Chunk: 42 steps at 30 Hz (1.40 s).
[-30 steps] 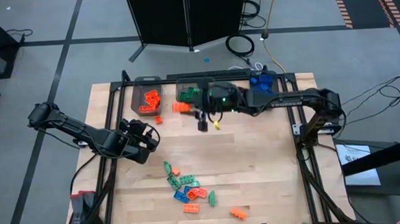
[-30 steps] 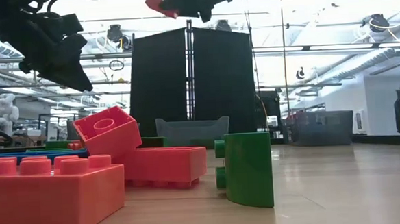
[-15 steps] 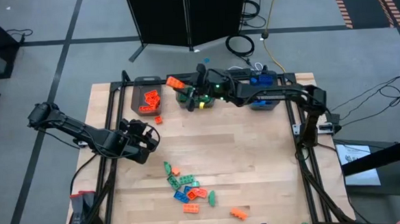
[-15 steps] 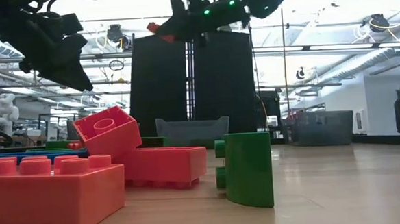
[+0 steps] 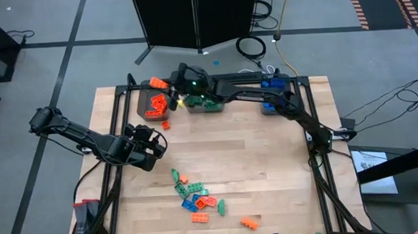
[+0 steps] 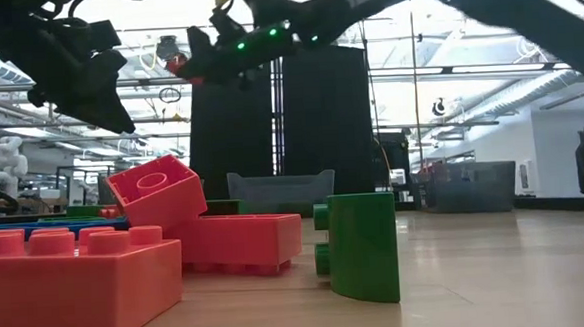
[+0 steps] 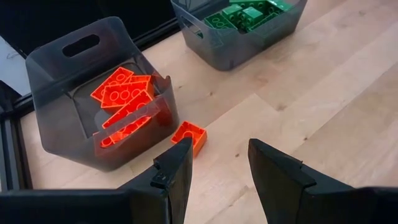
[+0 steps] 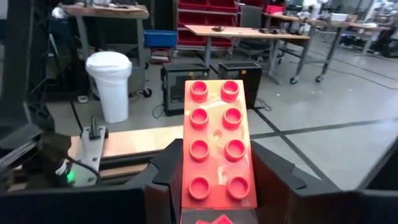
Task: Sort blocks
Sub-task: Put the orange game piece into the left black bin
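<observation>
Table, wooden, centre of the high view. Right arm: stretched across the upper edge toward the upper left, its right gripper sitting over the far rim of the orange bin, upper left of the table, so the drop point looks to lie almost directly below the tool. Left arm: parked at middle left, left gripper with fingers spread and nothing between them, well apart from that bin and farther from it than the right. Green bin, just right of the orange one. Loose pile of blocks, lower centre, orange, green and blue mixed, untouched. Stray orange block on the wood just beside the orange bin. Held block: orange, two-by-four studs, clamped between the right gripper's fingers, long axis running out along them, studs facing the wrist camera.
</observation>
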{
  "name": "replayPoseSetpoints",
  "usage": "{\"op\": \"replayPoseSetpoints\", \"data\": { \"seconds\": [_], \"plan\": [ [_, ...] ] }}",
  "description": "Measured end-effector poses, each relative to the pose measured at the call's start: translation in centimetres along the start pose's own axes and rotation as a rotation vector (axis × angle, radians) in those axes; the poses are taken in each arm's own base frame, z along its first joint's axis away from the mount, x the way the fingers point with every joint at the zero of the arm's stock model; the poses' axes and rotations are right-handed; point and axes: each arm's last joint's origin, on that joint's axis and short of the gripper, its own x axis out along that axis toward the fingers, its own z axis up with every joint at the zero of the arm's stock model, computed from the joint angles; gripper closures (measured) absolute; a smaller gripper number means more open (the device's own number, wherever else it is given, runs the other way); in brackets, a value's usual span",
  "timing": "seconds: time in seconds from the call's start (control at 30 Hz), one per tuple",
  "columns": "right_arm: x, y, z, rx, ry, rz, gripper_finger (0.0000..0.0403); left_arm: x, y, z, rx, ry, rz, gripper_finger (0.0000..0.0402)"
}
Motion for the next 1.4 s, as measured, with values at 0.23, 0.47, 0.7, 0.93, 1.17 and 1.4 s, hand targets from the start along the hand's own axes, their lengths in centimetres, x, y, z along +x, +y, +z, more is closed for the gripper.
{"op": "replayPoseSetpoints", "data": {
  "seconds": [0.23,0.47,0.7,0.93,1.17,1.4],
  "plan": [
    [3.8,-1.1,-2.1,0.085,0.008,0.029,0.0282,0.0,0.0,0.0,0.000,0.001,-0.001,0.0241],
    [5.4,-2.3,-5.3,0.196,0.028,-0.006,0.0282,0.0,0.0,0.0,0.003,0.002,0.001,0.0241],
    [5.6,-3.2,-6.3,0.215,0.058,-0.046,0.0282,0.0,0.0,0.0,0.003,0.001,0.002,0.0241],
    [6.2,-3.3,-7.9,0.268,0.063,-0.049,0.0282,0.0,0.1,0.0,0.003,-0.015,0.010,0.0241],
    [6.8,-2.3,-9.1,0.353,0.058,-0.033,0.0282,0.0,0.1,0.1,0.001,-0.024,0.014,0.0241],
    [7.4,-2.1,-11.2,0.469,0.071,-0.036,0.0282,0.0,0.0,0.1,-0.002,-0.025,0.011,0.0241]
  ]
}}
